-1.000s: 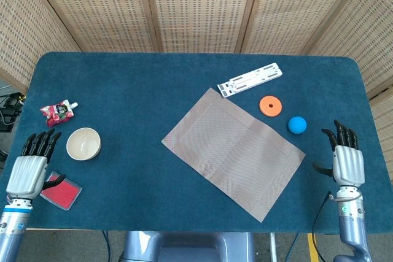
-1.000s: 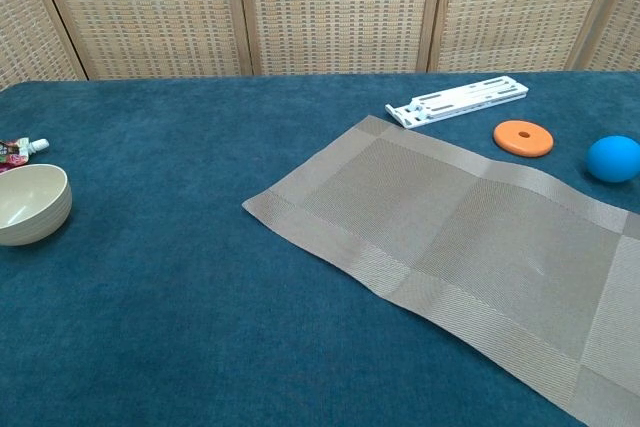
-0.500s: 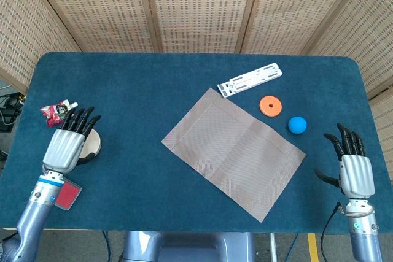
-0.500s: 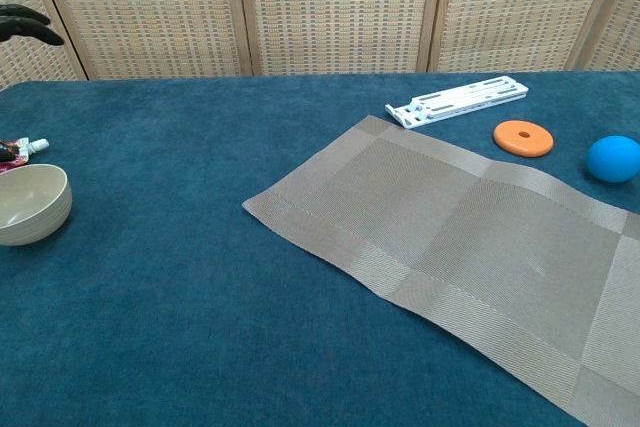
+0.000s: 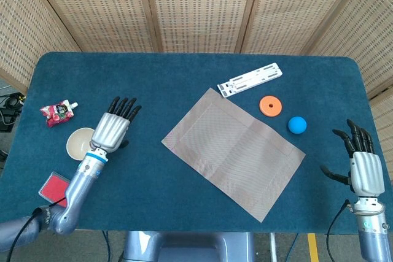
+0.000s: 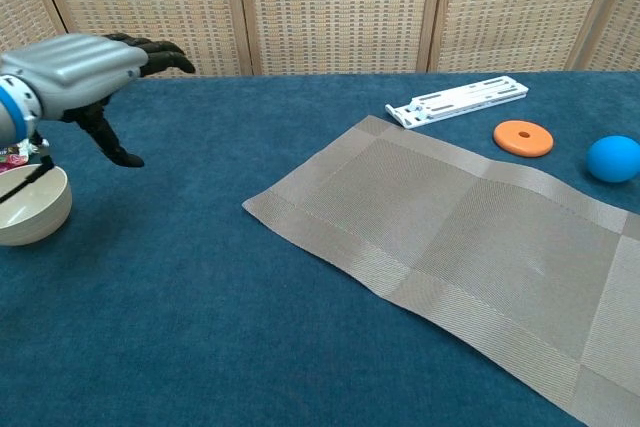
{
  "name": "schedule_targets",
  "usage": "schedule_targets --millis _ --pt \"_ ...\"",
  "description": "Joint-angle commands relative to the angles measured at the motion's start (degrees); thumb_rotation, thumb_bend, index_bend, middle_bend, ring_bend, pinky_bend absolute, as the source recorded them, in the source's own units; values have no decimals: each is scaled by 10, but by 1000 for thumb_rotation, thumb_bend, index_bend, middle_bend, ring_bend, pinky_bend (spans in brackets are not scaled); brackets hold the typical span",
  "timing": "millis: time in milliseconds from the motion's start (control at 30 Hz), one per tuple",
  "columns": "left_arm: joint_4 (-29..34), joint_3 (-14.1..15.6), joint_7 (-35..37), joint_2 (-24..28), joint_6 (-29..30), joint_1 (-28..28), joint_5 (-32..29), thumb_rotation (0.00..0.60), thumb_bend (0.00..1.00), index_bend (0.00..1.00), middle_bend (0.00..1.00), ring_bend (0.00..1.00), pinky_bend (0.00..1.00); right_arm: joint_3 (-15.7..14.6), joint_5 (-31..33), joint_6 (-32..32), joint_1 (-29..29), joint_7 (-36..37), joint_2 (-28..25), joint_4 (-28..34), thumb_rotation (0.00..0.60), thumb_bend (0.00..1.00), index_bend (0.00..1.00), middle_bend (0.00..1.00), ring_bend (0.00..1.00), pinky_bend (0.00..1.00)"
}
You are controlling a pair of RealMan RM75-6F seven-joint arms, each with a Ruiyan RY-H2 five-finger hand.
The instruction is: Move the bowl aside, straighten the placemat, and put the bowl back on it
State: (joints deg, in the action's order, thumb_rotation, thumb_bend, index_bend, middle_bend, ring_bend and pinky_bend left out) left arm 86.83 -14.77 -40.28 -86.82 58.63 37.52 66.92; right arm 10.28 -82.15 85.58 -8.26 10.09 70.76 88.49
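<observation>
Bench (image 5: 184, 78) cloth, deep blue, carries everything, and the largest thing on it is the placemat (image 5: 233, 151), lying skewed with its corners pointing toward the edges rather than square to them. To my eye the first step is done: the bowl (image 5: 78, 142) sits well off to the left, clear of the mat. Straightening the placemat is not yet done, and the bowl's return to it is left after that.

Left hand (image 5: 112, 128) hovers above the cloth just beside the bowl, on the side toward the mat, fingers stretched out forward and apart, thumb hanging down in the chest view (image 6: 75, 72); it holds nothing. Right hand (image 5: 363, 169) waits near the bench's right front corner, well apart from the mat, fingers likewise spread and empty.

Smaller things lie about: a white slotted strip (image 5: 250, 80) just beyond the mat's far corner, an orange disc (image 5: 270, 105), a blue ball (image 5: 297, 125), a red card (image 5: 50, 187) and a small pouch (image 5: 57, 112) at the left.
</observation>
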Motion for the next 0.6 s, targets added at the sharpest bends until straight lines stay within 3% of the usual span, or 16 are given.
schedule_targets --millis 33,600 --pt "-34 -3 -33 -34 -21 32 -29 600 13 82 0 0 0 3 4 -2 1 11 -5 1 600 229 223 0 0 0" --pt "-187 19 -85 -165 -61 117 -101 600 0 68 0 0 0 13 25 -16 1 56 -21 3 600 228 224 0 0 0"
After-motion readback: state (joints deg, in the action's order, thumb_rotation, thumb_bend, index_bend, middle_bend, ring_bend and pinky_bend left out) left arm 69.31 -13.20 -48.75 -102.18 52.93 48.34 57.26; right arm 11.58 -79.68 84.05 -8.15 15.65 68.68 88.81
